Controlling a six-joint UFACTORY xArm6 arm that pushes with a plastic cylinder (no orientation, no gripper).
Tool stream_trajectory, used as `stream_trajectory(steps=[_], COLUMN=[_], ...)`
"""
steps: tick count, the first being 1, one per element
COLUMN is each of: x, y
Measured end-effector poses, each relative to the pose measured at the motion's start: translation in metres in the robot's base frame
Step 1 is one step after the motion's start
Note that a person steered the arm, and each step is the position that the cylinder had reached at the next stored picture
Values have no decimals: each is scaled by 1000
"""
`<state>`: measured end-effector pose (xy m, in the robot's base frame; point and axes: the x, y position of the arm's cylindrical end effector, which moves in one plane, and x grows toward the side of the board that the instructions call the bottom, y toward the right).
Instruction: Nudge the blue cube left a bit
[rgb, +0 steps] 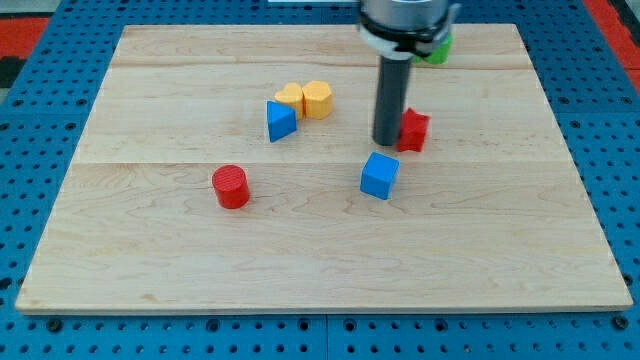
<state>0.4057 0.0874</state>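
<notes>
The blue cube (379, 175) lies on the wooden board (320, 250), right of the middle. My tip (388, 141) stands just above the cube toward the view's top, a small gap apart from it. A red block (413, 130) sits right beside the tip on its right side, close to touching the rod.
A blue triangular block (281, 120) lies left of the tip, with an orange block (290, 97) and a yellow block (317, 99) behind it. A red cylinder (231, 187) is at the left. A green block (435, 48) sits at the top, partly hidden by the arm.
</notes>
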Motion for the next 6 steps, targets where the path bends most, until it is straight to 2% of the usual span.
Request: stream_trajectory(steps=[3,4,6], x=[-22,-17,39], y=[78,80,-80])
